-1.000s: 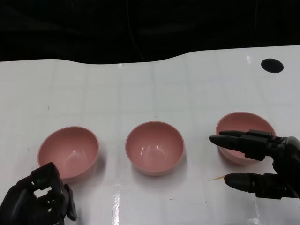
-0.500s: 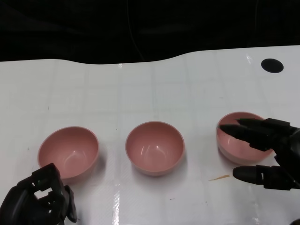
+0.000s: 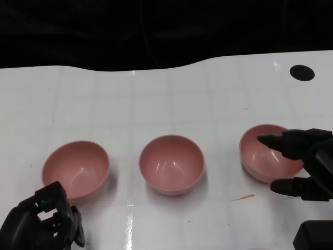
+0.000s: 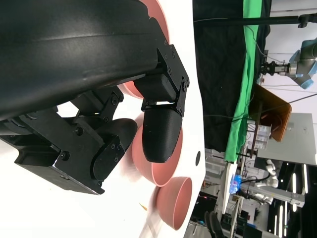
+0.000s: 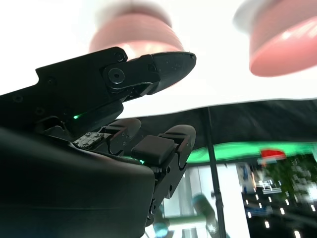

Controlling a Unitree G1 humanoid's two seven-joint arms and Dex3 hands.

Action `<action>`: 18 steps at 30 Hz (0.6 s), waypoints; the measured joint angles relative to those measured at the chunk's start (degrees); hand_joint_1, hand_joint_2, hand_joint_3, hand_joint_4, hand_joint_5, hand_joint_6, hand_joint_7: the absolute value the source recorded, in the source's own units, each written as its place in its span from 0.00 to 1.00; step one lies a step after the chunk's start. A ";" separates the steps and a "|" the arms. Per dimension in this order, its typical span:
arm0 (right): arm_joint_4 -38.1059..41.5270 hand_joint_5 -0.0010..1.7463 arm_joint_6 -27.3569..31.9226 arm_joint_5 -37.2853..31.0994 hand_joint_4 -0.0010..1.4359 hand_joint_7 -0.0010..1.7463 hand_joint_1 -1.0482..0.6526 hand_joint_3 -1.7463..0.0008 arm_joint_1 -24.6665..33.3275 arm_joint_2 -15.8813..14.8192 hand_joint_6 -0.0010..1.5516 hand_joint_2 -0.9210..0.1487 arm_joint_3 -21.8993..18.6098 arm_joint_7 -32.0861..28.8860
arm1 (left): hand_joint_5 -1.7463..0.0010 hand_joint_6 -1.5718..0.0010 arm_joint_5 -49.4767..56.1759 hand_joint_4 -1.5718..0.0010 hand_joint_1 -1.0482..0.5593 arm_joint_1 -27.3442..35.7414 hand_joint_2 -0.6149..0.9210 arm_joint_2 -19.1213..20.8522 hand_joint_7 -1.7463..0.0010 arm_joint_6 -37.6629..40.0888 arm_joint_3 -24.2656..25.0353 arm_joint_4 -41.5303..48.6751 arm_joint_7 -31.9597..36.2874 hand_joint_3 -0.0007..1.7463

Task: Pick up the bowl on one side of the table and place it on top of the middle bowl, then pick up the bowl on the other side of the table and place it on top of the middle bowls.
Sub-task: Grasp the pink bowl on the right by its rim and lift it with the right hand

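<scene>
Three pink round plastic bowls wait unstacked. My right hand (image 3: 304, 169) spreads empty fingers around the right bowl (image 3: 268, 152), needing to grip; my left hand (image 3: 44, 221) rests clenched, empty.

Head camera sits high at the near edge of the white table (image 3: 171, 99), looking down and forward, far enough to take in all three bowls around the middle bowl (image 3: 171, 164).

Left wrist camera rides close behind the left hand (image 4: 124, 124), picture turned on its side, facing along the table past the middle bowl (image 4: 161, 158) into the room.

Right wrist camera is close behind the right hand (image 5: 133, 104), inverted, table above.

All three views share the table and bowls.
</scene>
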 measured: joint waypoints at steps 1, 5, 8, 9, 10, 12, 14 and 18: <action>0.79 0.00 0.45 -0.53 0.38 0.00 0.06 0.91 -0.51 -0.24 0.31 0.00 0.76 -0.10 | 0.00 0.50 0.01 0.41 0.67 0.01 0.75 0.00 0.00 0.09 -0.04 -0.04 0.00 0.76; 4.06 0.00 1.80 -1.50 0.38 0.00 0.06 0.92 -2.59 -0.86 0.31 0.00 3.75 -0.65 | 0.00 0.51 0.18 0.41 0.68 0.32 0.73 0.00 0.00 0.38 -0.11 -0.47 0.22 0.79; 5.85 0.00 2.13 -2.02 0.37 0.00 0.07 0.92 -3.78 -1.15 0.30 0.00 5.79 -1.11 | 0.00 0.51 0.35 0.40 0.67 0.62 0.72 0.00 0.00 0.38 -0.13 -0.61 0.52 0.80; 6.27 0.00 2.43 -2.14 0.37 0.00 0.07 0.92 -4.16 -1.25 0.31 0.00 6.48 -1.20 | 0.00 0.51 0.49 0.40 0.67 0.72 0.72 -0.01 0.00 0.38 -0.14 -0.65 0.81 0.80; 6.58 0.00 2.58 -2.27 0.37 0.00 0.07 0.92 -4.42 -1.34 0.31 0.00 7.05 -1.30 | 0.00 0.51 0.57 0.40 0.67 0.80 0.72 -0.01 0.00 0.38 -0.15 -0.67 0.87 0.80; 7.28 0.00 2.86 -2.62 0.37 0.00 0.07 0.92 -4.93 -1.45 0.31 0.00 7.99 -1.95 | 0.00 0.51 0.70 0.40 0.67 0.95 0.72 -0.03 0.00 0.37 -0.18 -0.71 1.30 0.80; 8.11 0.00 3.12 -3.11 0.37 0.00 0.07 0.91 -5.68 -1.68 0.31 0.00 9.21 -2.44 | 0.00 0.50 0.76 0.40 0.66 0.97 0.72 -0.05 0.00 0.37 -0.25 -0.77 1.66 0.80; 10.52 0.01 3.69 -4.43 0.38 0.01 0.11 0.92 -7.65 -1.89 0.33 0.00 11.65 -3.47 | 0.00 0.50 1.10 0.40 0.66 0.99 0.72 -0.07 0.00 0.35 -0.58 -1.11 1.95 0.80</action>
